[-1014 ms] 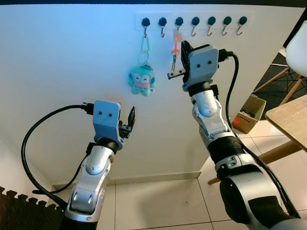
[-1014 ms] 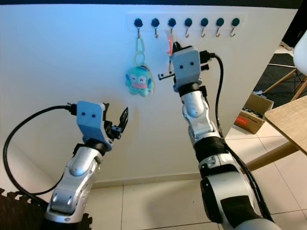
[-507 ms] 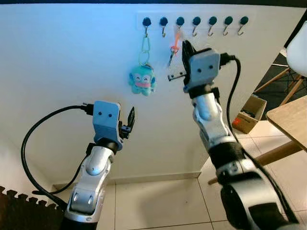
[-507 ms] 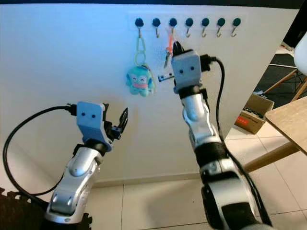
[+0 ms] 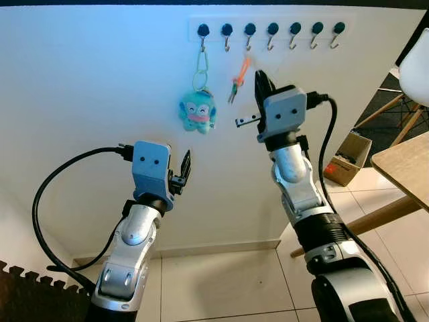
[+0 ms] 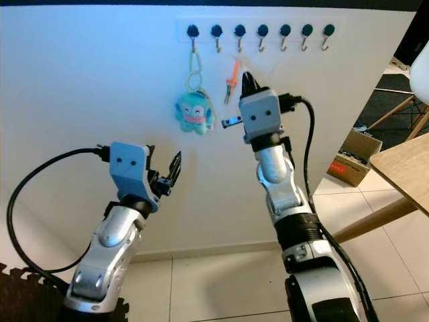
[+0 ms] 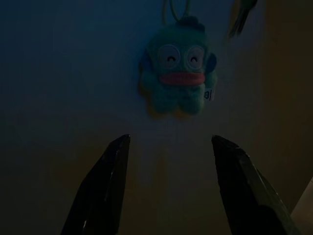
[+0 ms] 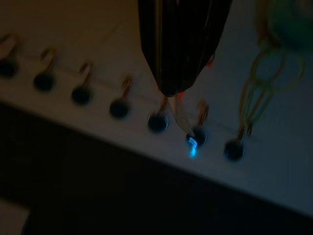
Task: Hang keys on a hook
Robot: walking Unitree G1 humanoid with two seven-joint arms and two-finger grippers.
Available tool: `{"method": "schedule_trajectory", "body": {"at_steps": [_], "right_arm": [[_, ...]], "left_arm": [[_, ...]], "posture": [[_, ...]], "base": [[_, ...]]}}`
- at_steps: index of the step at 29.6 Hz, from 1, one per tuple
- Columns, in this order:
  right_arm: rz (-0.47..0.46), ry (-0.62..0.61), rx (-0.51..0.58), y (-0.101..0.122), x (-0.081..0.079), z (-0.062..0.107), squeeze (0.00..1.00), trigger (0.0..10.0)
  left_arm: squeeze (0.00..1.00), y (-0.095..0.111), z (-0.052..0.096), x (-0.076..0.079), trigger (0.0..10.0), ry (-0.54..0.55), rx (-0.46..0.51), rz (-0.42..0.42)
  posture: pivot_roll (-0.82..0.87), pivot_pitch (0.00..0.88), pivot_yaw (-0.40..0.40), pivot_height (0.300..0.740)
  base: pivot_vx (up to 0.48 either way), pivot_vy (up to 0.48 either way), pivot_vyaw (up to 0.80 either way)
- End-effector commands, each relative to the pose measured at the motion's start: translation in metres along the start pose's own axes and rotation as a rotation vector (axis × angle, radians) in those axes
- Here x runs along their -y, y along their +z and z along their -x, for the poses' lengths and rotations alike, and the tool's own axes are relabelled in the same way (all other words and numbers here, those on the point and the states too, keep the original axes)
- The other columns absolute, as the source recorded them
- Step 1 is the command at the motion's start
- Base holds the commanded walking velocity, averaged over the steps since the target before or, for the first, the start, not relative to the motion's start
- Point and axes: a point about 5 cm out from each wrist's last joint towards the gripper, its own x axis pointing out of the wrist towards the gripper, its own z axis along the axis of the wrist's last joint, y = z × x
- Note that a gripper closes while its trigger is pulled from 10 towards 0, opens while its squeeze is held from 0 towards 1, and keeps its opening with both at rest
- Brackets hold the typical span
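Where the white wall carries a hook rail (image 5: 305,20) of seven dark-knobbed hooks, the keys (image 5: 232,92) hang off an orange strap (image 5: 241,69) below the third hook (image 5: 249,30), counted from the robot's left. Strap and keys slant down and to the left rather than hanging plumb. Whether the strap's top is actually looped on that hook cannot be made out; the right wrist view shows a pale translucent strip running from the fingertips toward one knob.

Right end effector (image 5: 258,75): raised, pointing up at the rail, just right of the strap. Fingers (image 8: 178,54) read as one dark tapered mass, so pressed together. A fleck of orange shows at the tip; cannot tell if anything is pinched.

Left end effector (image 7: 168,142): held lower, well left of the keys, fingers spread apart and holding nothing, aimed at the wall beneath the plush.

Teal plush charm (image 5: 197,112): smiling face, pink mouth, hangs from the first hook on a chain of green loops (image 5: 201,67). Small white tag (image 7: 209,94) on its side; print too small to read.

Off to the right: wooden worktop (image 5: 405,168), white chair (image 5: 417,67), open cardboard box (image 5: 347,158) on the tiled floor. No legible writing on the box. Dark foam mat (image 5: 30,298) at lower left.
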Motion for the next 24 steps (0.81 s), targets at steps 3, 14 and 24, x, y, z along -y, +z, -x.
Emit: {"method": "schedule_trajectory", "body": {"at_steps": [3,14,24], "right_arm": [[0.026,-0.026,0.049,0.011,0.006,-0.009,0.0,10.0],[0.088,-0.103,-0.035,0.001,0.017,-0.014,0.0,10.0],[0.075,-0.014,-0.076,-0.005,-0.001,-0.025,0.0,10.0]], "left_arm": [[0.0,-0.004,0.001,0.004,10.0,-0.009,-0.016,0.011],[0.0,-0.005,0.002,0.004,10.0,-0.005,-0.018,0.012],[0.0,-0.004,0.001,0.005,10.0,-0.005,-0.018,0.014]], "posture": [[0.15,0.203,-0.012,0.74],[0.14,0.209,-0.012,0.74],[0.15,0.216,-0.017,0.74]], "base": [[0.0,0.0,0.0],[0.0,0.0,0.0],[0.0,0.0,0.0]]}}
